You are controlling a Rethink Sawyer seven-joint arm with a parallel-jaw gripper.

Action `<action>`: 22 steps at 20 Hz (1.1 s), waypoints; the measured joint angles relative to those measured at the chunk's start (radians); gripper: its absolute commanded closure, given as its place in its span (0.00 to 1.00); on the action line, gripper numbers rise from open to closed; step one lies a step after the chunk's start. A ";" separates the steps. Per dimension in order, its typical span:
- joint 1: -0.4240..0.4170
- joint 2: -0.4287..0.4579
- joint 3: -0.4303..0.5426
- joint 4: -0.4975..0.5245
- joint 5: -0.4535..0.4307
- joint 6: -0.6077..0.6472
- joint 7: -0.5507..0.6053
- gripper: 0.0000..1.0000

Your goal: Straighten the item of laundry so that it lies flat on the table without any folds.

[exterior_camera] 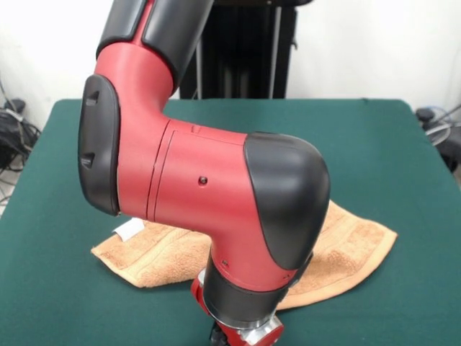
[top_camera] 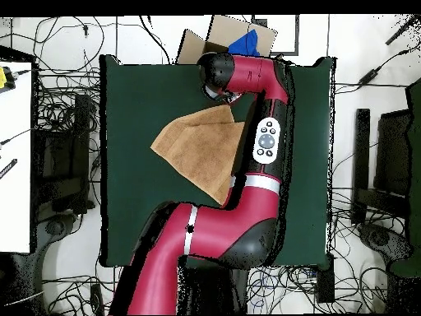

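Observation:
The orange-tan towel [exterior_camera: 162, 252] lies on the dark green table [exterior_camera: 374, 144], toward the near side in the front view, partly hidden behind my arm. Its white label tag [exterior_camera: 128, 229] sticks out at its left edge. The towel's right part [exterior_camera: 353, 241] looks doubled over, with a fold edge showing. In the overhead view the towel [top_camera: 197, 148] makes an uneven, roughly triangular shape on the table [top_camera: 140, 99]. My gripper [exterior_camera: 243, 337] is cut off at the picture's bottom edge, low over the table just in front of the towel's near edge. In the overhead view the wrist [top_camera: 215, 74] covers it.
A cardboard box [top_camera: 234, 37] with something blue in it stands beyond the table's far edge in the overhead view. Cables lie on the floor all round the table. A white bench [top_camera: 16, 156] stands at the left. The black pedestal [exterior_camera: 245, 50] stands behind the table.

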 measured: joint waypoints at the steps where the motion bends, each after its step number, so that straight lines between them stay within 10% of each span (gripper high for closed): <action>1: -0.001 0.005 0.001 -0.011 0.000 0.002 0.000 1.00; 22: -0.005 -0.106 0.005 0.036 0.036 -0.188 0.000 1.00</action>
